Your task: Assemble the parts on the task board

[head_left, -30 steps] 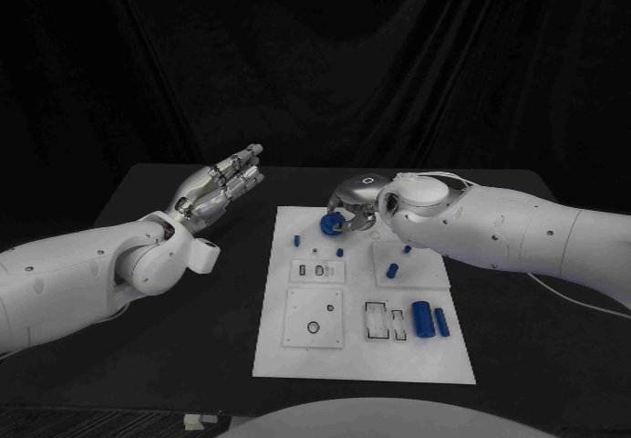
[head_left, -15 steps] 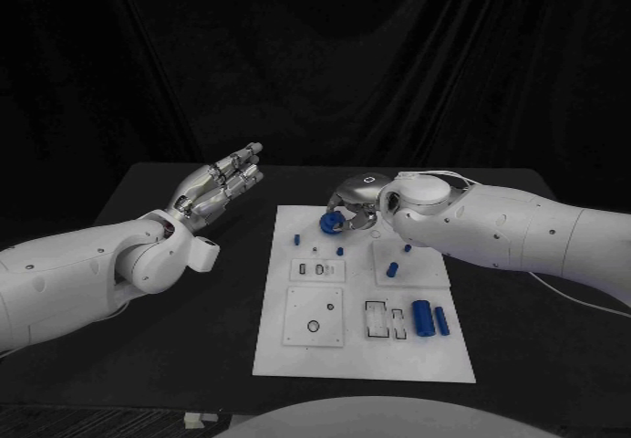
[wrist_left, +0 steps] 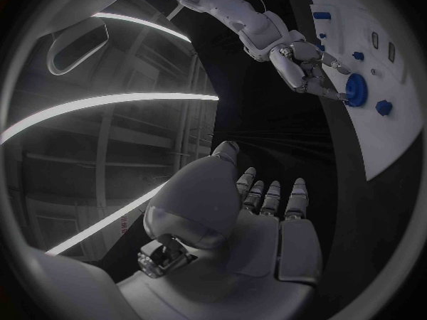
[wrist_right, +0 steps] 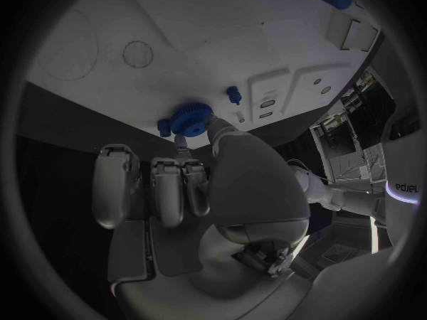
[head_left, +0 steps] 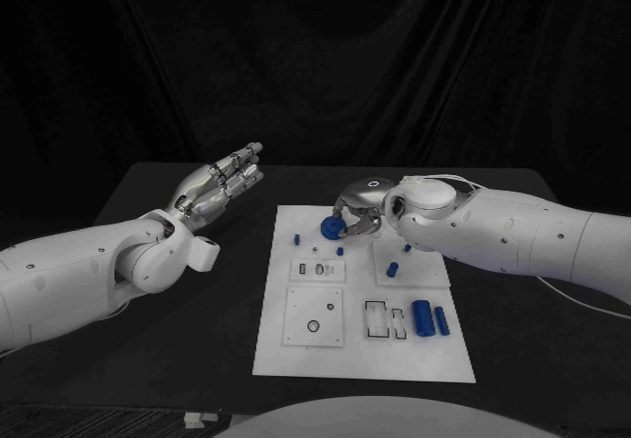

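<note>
Blue and round, a gear-like part (head_left: pixel 333 225) sits pinched at the fingertips of the right hand (head_left: pixel 360 208), low over the far end of the task board (head_left: pixel 362 365) on the desk; placing this piece looks like the step in hand. Next it likely needs lowering squarely onto its seat just below the fingers. That seat is hidden beneath the part. The left hand (head_left: pixel 217 187), well apart, hangs open-fingered, holding nothing.

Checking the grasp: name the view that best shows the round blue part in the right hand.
Right wrist view: the round blue part sits unobstructed at the right hand's fingertips. Head view shows it small, partly covered; left wrist view, distant.
</note>
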`<state>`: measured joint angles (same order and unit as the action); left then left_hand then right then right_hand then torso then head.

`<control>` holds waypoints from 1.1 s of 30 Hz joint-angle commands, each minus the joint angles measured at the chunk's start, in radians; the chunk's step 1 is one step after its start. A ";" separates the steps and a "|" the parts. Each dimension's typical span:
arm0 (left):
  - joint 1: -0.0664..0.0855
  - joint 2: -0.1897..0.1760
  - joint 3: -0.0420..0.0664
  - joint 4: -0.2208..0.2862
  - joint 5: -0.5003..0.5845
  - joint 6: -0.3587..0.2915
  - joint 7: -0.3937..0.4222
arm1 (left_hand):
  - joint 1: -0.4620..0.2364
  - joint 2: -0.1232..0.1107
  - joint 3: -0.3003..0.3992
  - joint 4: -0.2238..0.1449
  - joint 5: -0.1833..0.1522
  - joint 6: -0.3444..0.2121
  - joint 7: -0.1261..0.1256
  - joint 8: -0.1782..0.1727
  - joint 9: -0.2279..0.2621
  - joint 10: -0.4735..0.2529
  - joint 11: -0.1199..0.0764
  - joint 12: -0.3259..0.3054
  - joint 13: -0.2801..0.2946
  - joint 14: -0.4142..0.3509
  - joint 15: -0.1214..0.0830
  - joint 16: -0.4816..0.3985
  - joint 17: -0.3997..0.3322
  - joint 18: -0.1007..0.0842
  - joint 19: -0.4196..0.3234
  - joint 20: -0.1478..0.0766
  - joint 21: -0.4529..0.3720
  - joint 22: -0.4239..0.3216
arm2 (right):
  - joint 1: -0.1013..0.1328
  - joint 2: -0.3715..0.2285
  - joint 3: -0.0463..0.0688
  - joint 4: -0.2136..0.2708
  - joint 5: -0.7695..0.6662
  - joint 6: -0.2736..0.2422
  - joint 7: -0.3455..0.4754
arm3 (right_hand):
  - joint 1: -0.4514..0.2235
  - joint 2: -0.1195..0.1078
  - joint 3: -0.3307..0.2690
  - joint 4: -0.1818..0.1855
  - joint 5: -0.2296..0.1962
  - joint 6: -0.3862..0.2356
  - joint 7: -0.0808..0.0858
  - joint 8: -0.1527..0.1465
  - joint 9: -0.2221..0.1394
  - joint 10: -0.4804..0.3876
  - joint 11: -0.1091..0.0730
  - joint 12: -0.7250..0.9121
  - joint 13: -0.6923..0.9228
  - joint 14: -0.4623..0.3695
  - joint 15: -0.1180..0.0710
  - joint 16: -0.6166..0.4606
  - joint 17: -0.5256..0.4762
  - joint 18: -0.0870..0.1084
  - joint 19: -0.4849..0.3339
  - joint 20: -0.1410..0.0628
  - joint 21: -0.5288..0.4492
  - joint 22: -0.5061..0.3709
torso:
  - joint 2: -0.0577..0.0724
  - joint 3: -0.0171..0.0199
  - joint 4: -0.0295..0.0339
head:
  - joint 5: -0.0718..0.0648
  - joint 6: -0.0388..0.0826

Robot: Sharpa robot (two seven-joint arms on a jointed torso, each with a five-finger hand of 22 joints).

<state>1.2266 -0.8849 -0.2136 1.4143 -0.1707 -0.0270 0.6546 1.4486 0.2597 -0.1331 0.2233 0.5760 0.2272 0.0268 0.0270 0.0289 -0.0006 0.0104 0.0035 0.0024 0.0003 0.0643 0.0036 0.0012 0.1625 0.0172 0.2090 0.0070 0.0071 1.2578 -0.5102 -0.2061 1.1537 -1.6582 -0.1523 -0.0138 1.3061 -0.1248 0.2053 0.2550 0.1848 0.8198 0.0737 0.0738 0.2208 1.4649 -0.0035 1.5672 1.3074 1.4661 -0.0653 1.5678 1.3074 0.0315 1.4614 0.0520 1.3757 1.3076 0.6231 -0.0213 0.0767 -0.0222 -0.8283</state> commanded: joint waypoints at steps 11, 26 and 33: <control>-0.001 0.000 0.001 0.001 0.002 0.009 0.010 | 0.009 0.001 0.000 -0.008 0.004 -0.003 0.004 0.004 0.001 0.002 0.007 -0.003 -0.002 0.000 0.010 -0.004 -0.001 0.018 -0.003 0.007 0.004 0.001 | -0.002 -0.014 0.001 0.007 -0.007 -0.003 -0.002 | -0.010 0.001 -0.008 0.003 -0.008 -0.001 0.001 -0.003 -0.005 0.106 -0.006 0.004 0.263 0.105 0.002 0.003 0.263 0.020 -0.014 -0.001 -0.018 0.195 | 0.000 -0.0001 -0.0002 | 0.001 0.000; -0.002 0.000 0.001 -0.001 0.002 0.011 0.009 | 0.009 0.001 0.000 -0.008 0.004 -0.003 0.004 0.004 0.001 0.002 0.007 -0.003 -0.002 0.000 0.010 -0.004 -0.001 0.018 -0.003 0.007 0.004 0.001 | -0.002 -0.050 0.001 0.032 -0.007 -0.030 0.002 | -0.013 0.011 -0.014 0.016 -0.029 0.127 -0.011 0.055 0.014 0.106 -0.017 0.004 0.263 0.105 -0.007 0.003 0.263 0.022 -0.017 -0.008 -0.028 0.193 | 0.000 0.0001 -0.0003 | 0.001 0.004; -0.004 0.000 0.001 -0.002 0.002 0.012 0.010 | 0.009 0.001 0.000 -0.008 0.004 -0.003 0.004 0.004 0.001 0.002 0.007 -0.003 -0.002 0.000 0.010 -0.004 -0.001 0.018 -0.003 0.007 0.004 0.001 | -0.001 -0.073 0.001 0.052 -0.007 -0.092 0.013 | -0.007 0.011 -0.013 0.015 -0.029 0.150 -0.014 0.065 0.022 0.106 -0.019 0.004 0.263 0.105 -0.008 0.003 0.263 0.021 -0.016 -0.010 -0.027 0.194 | 0.000 0.0002 0.0000 | 0.002 0.006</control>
<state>1.2233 -0.8858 -0.2136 1.4114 -0.1708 -0.0254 0.6529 1.4486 0.2597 -0.1332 0.2234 0.5760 0.2272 0.0268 0.0270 0.0289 -0.0006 0.0104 0.0035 0.0015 0.0003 0.0643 0.0036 0.0014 0.1626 0.0171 0.2089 0.0070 0.0070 1.2578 -0.5806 -0.2058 1.2003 -1.6590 -0.1858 -0.0111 1.2984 -0.1170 0.1943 0.2662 0.1579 0.9613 0.0577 0.1336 0.2413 1.4685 -0.0144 1.5672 1.3074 1.4661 -0.0653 1.5678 1.3074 0.0474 1.4470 0.0450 1.3526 1.3073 0.6230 -0.0212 0.0765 -0.0210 -0.8232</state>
